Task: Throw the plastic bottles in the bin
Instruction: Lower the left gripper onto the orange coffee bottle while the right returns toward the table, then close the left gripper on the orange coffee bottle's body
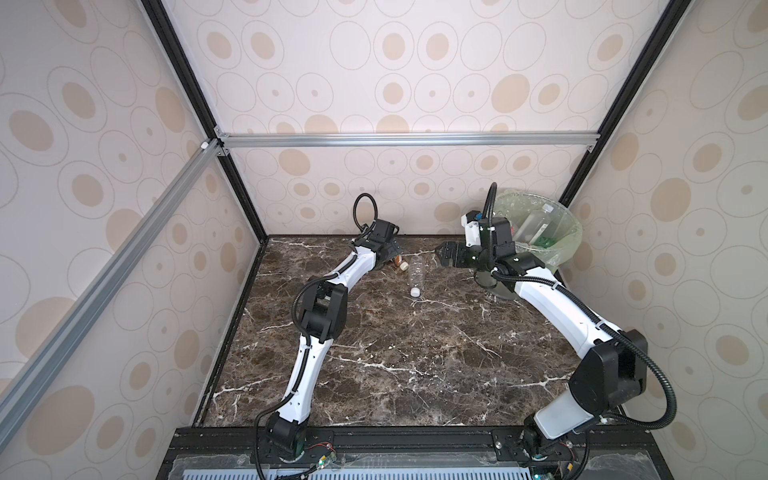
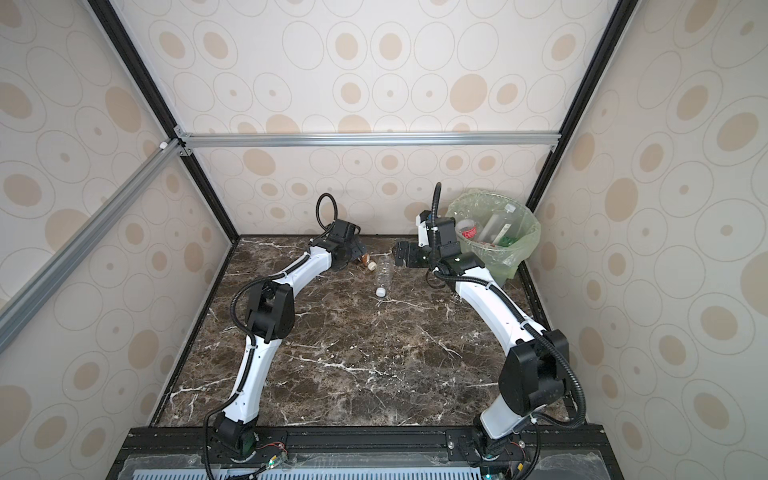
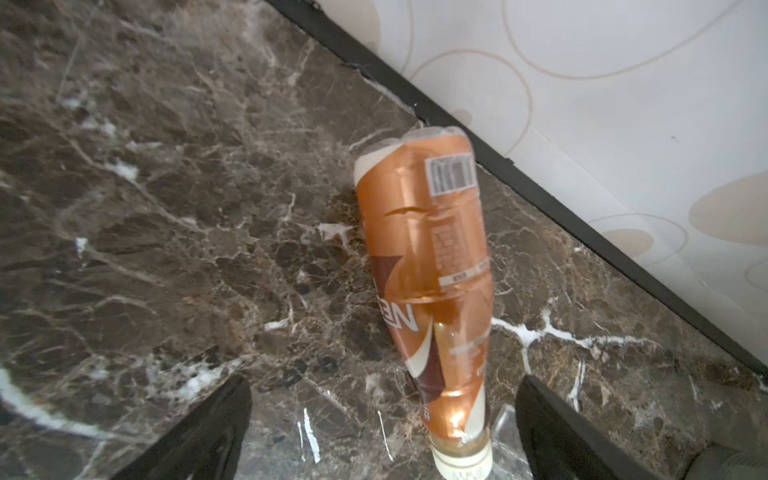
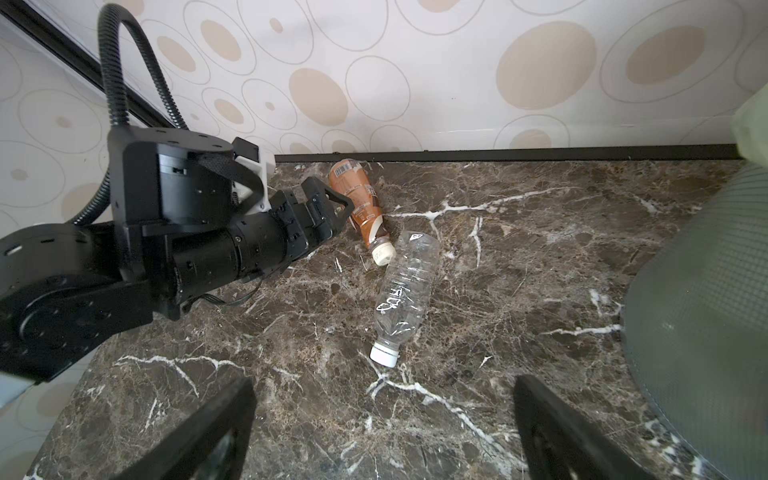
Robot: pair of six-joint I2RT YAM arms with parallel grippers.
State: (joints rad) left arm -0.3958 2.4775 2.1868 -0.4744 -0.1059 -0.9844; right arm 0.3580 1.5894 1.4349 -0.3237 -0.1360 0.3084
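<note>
Left fingers (image 3: 216, 419) stand wide astride the brown-labelled bottle (image 3: 428, 266), likely poised to grasp it, while right fingers (image 4: 216, 424), wide and empty, face the clear bottle (image 4: 405, 291) mid-frame.

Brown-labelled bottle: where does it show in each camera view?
Both top views: brown-labelled bottle far centre.
Left wrist: mid-frame, between the open fingers of the left gripper.
Right wrist: beside that gripper, by the back wall.
Landmark: the clear bottle at its cap.
</note>
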